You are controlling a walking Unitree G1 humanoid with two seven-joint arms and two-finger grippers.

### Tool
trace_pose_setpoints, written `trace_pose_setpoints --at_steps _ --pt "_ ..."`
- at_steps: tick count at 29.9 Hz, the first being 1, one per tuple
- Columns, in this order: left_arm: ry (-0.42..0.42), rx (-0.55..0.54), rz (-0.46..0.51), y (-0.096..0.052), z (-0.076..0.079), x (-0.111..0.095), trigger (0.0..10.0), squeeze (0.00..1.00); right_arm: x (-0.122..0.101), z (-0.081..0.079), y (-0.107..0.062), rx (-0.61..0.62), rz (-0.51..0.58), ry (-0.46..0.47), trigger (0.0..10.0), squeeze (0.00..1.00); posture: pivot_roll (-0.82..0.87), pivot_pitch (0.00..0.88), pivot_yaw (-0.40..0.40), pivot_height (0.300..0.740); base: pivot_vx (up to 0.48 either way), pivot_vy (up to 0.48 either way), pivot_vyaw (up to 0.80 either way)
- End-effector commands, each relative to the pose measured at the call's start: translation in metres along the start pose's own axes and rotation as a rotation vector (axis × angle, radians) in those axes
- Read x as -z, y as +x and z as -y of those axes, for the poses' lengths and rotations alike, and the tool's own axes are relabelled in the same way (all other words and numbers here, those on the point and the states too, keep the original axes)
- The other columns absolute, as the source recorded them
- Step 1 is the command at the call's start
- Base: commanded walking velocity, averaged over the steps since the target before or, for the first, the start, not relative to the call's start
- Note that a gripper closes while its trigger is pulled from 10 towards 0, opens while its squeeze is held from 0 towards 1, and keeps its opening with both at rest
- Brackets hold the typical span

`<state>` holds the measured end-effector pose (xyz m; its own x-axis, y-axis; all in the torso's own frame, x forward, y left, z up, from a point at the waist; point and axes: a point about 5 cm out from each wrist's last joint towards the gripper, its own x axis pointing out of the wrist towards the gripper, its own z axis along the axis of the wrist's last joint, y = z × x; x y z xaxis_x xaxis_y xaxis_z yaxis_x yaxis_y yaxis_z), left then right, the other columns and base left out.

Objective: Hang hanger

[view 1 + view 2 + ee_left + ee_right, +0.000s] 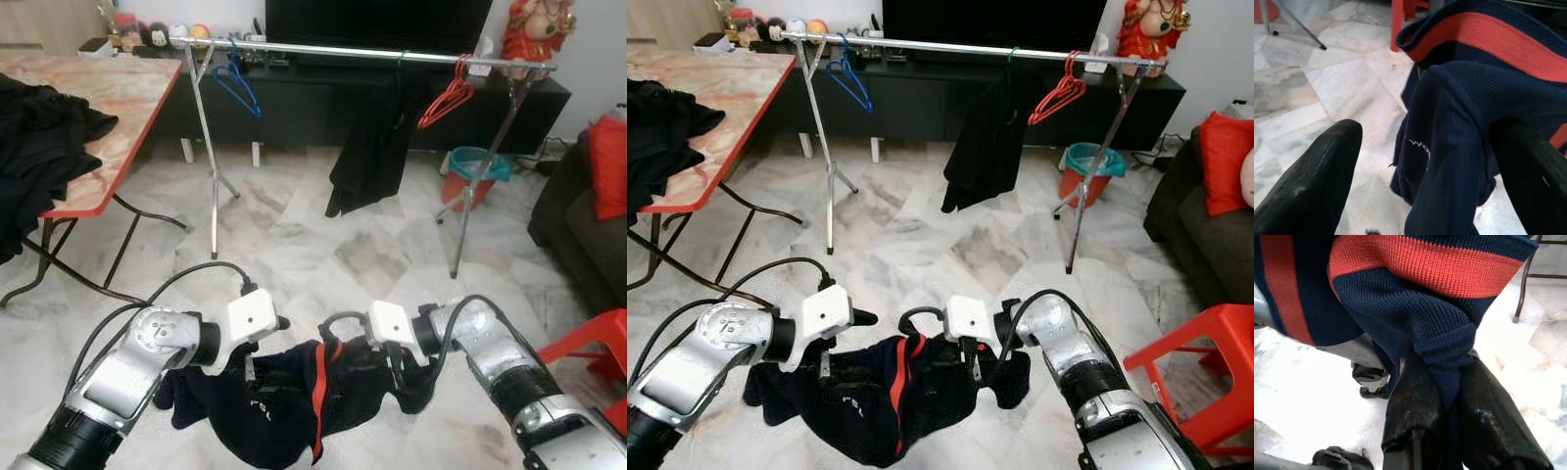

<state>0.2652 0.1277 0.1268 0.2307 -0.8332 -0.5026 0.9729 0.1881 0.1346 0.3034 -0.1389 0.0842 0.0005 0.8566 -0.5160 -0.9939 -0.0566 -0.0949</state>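
Note:
A navy sweater (284,401) with a red stripe hangs low between my two arms, just above the marble floor. A black cable loops beside my right wrist. My right gripper (1447,367) is shut on a pinched fold of the sweater. My left gripper (1444,142) stands open, its fingers wide apart, with the sweater draped against one finger. Ahead, a metal clothes rail (333,49) carries a blue hanger (238,86), a black garment (367,152) and a red hanger (446,98).
A marble-topped table (118,88) with black clothes (39,147) stands at the left. A teal bin (475,171) sits behind the rack's right leg. A dark sofa (578,215) and a red stool (588,348) are at the right. Open floor lies between me and the rack.

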Motion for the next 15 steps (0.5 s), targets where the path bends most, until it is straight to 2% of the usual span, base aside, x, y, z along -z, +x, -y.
trace_pose_setpoints --at_steps 1,8,15 --pt "0.027 0.012 -0.012 0.0008 -0.0025 -0.0022 0.0 0.00 -0.0097 0.0051 -0.0073 0.023 0.033 -0.043 10.0 0.00 0.14 0.000 -0.027 0.740 0.000 0.000 0.00" --pt "0.030 0.032 -0.055 -0.0016 -0.0021 0.0041 0.0 0.00 -0.0108 0.0066 -0.0138 0.035 0.018 -0.049 10.0 0.00 0.15 0.000 -0.034 0.740 0.000 0.000 0.00" --pt "0.024 0.035 -0.057 -0.0001 -0.0013 0.0056 0.0 0.00 -0.0146 0.0093 -0.0131 0.039 0.018 -0.056 10.0 0.00 0.15 0.000 -0.036 0.740 0.000 0.000 0.00"
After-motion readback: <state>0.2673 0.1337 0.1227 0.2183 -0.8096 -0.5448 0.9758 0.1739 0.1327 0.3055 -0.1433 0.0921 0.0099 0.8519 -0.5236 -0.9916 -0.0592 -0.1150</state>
